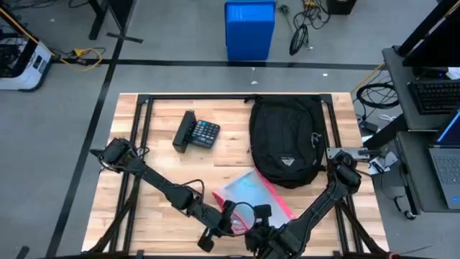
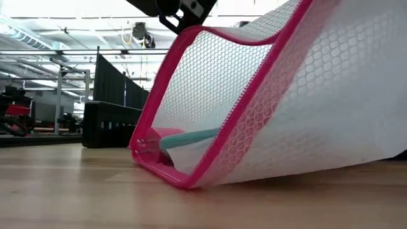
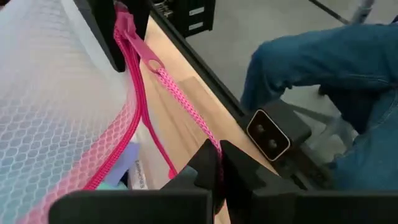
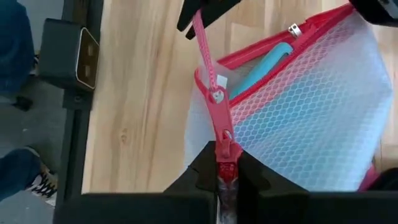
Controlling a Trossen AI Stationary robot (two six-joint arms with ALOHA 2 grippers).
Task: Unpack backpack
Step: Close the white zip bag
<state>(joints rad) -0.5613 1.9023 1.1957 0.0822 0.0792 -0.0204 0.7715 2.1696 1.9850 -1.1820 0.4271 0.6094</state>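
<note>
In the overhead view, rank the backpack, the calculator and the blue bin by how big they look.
1. backpack, clearly largest.
2. blue bin, though it stands on the floor, farther from the camera.
3. calculator, smallest.

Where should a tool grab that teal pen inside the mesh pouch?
Probably by its rounded end nearest the open mouth of the white mesh pouch with pink zipper. The teal pen lies lengthwise just behind the pink edge, so entering through the unzipped opening avoids the mesh.
</note>
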